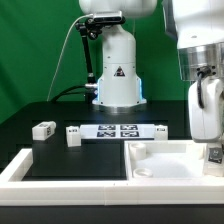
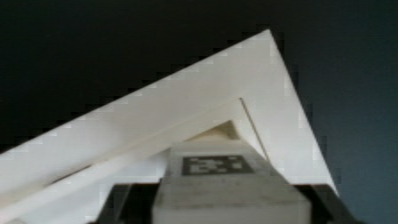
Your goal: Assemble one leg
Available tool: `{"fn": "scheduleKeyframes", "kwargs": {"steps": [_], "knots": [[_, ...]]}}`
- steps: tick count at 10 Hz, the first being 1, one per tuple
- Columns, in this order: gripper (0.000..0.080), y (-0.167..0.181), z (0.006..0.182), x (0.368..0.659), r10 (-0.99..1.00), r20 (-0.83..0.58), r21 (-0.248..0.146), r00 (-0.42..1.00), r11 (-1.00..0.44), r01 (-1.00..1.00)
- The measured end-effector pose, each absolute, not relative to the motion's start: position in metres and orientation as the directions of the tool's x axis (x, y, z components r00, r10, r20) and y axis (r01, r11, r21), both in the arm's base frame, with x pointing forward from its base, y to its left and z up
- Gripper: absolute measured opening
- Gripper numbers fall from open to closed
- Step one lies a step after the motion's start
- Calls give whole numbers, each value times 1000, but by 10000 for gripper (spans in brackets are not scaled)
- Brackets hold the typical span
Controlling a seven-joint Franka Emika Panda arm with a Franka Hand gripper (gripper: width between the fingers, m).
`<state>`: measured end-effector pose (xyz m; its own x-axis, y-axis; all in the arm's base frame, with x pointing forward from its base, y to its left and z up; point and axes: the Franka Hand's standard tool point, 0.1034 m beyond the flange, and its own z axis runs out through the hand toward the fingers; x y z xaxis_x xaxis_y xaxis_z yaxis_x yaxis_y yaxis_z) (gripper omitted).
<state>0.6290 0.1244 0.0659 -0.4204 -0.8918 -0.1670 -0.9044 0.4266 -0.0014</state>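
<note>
While the hand [image 2: 217, 205] grips a leg [image 2: 217, 166], black table [image 1: 60, 160] lies open.

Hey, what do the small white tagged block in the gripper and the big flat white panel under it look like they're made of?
The small white block with a black-and-white square tag, held between the gripper fingers, looks like matte moulded plastic: even white, soft edges, no grain. The large flat white square panel seems the same kind of plastic, judging by its smooth surface and rounded recesses, though painted wood cannot be ruled out.

leg [image 1: 43, 130]: white, black-and-white tag | marker board [image 1: 117, 130]: white, black tags | table [image 1: 60, 160]: black
</note>
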Motion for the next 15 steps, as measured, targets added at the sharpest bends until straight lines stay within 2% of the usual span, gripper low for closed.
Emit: {"fn": "scheduleKeyframes", "kwargs": {"steps": [1, 2, 3, 4, 5, 6, 8, 9, 10, 13, 15], "knots": [[290, 123, 66, 629, -874, -182, 11, -451, 457, -890], [290, 123, 66, 629, -889, -184, 6, -420, 427, -904], [442, 123, 65, 629, -897, -184, 2, -401, 408, -913], [442, 123, 65, 629, -909, -183, -3, -374, 381, -924], [604, 122, 65, 629, -915, -183, -3, -359, 366, -931], [636, 122, 64, 628, -943, -178, -11, -280, 286, -958], [648, 124, 65, 626, -986, -169, -25, -7, 12, -1000], [648, 125, 66, 625, -983, -170, -19, 68, -66, -998], [649, 124, 67, 626, -961, -159, -27, 226, -225, -974], [649, 124, 71, 629, -814, -118, -25, 569, -570, -821], [649, 122, 72, 630, -706, -97, -33, 702, -702, -711]]}}
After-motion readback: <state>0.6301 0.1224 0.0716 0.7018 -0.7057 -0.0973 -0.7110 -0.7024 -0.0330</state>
